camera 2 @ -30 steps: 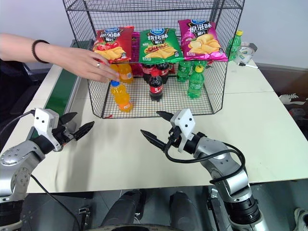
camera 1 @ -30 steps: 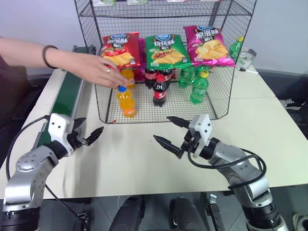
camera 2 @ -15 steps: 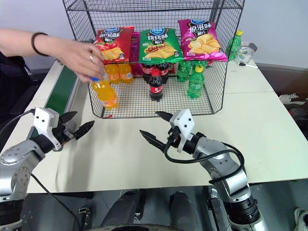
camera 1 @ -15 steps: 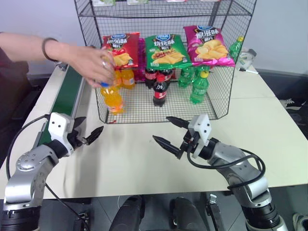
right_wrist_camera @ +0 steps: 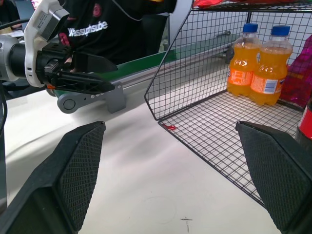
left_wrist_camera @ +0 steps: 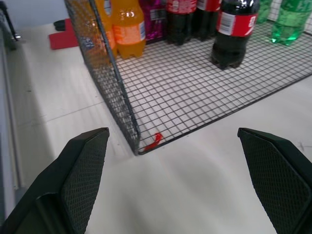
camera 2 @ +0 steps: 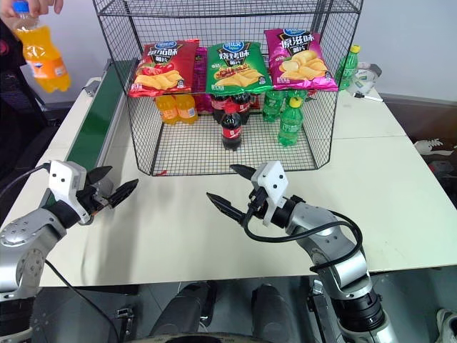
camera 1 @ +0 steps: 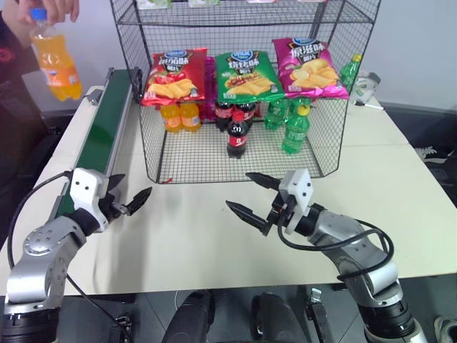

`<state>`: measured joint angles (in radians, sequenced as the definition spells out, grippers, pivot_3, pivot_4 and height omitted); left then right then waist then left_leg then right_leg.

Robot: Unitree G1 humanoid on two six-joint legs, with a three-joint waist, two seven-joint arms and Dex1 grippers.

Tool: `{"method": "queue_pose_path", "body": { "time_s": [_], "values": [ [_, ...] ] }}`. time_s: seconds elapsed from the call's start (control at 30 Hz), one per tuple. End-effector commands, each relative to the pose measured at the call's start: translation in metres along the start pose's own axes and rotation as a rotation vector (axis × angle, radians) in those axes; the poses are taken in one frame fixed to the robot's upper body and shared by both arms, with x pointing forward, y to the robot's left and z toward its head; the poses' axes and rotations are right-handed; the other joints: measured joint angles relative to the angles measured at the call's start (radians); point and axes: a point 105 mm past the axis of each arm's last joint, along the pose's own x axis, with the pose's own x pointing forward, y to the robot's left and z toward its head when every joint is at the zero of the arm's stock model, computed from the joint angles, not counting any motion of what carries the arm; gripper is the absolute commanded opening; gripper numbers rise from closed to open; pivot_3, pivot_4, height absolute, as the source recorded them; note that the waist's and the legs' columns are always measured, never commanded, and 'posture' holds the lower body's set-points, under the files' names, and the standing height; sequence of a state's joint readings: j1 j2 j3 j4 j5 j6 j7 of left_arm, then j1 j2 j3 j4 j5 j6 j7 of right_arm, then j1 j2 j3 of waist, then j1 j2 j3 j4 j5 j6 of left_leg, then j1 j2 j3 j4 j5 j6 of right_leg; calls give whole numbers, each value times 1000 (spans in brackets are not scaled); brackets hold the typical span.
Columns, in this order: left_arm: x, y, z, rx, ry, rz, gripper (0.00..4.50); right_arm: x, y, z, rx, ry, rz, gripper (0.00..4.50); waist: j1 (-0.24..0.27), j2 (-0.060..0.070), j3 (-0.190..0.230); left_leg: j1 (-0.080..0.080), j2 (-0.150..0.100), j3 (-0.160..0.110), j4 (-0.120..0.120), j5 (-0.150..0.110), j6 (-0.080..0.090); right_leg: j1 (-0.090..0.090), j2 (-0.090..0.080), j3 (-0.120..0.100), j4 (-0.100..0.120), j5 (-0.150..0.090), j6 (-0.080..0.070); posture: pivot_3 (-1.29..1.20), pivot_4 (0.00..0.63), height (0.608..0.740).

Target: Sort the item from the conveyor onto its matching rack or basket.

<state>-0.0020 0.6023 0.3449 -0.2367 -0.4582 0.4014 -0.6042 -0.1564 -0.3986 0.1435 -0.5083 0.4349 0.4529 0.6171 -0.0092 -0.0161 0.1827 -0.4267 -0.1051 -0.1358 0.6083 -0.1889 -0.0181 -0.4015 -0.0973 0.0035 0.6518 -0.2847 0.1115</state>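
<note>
While a person's hand (camera 1: pixel 53 7) dangles the clear orange soda bottle (camera 1: pixel 56 61) at upper left, smooth green conveyor belt (camera 1: pixel 100 139) below, left gripper (camera 1: pixel 130 199) released, black wire-mesh rack (camera 1: pixel 243 161) centre, right gripper (camera 1: pixel 248 194) spread, empty.

The person's hand (camera 1: pixel 53 7) holding the orange bottle (camera 1: pixel 56 61) is cut off by the top edge, and crisp bags (camera 1: pixel 246 73) hide the rear bottles' tops.
</note>
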Motion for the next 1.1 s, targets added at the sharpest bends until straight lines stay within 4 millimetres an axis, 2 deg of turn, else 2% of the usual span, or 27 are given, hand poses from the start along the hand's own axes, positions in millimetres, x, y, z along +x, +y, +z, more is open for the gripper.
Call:
{"method": "queue_pose_path", "body": {
  "time_s": [0.03,0.2,0.3,0.63,1.1],
  "values": [
    [-10,29,15,30,-74,165,4408,2,3,10,-25,-40,24,4500,0,0,0,0,0,0,0,0,0,0,0,0,0,0,0,0,150,740],
    [-23,68,16,34,-101,404,4408,4,4,10,-20,-42,31,4500,1,0,0,0,0,0,0,0,0,0,0,0,0,0,0,0,150,740],
    [-30,82,12,5,-106,489,4408,4,4,10,-18,-45,30,4500,0,0,0,0,0,0,0,0,0,0,0,0,0,1,2,0,150,740],
    [-34,87,4,-45,-106,531,4408,5,2,11,-20,-51,25,4500,0,0,0,0,0,0,0,0,0,0,0,0,0,2,3,0,150,740],
    [-41,97,-2,-19,-113,617,4408,5,3,12,-19,-50,30,4500,0,0,0,0,0,0,0,0,0,0,0,0,0,2,3,0,150,740]
  ]
}}
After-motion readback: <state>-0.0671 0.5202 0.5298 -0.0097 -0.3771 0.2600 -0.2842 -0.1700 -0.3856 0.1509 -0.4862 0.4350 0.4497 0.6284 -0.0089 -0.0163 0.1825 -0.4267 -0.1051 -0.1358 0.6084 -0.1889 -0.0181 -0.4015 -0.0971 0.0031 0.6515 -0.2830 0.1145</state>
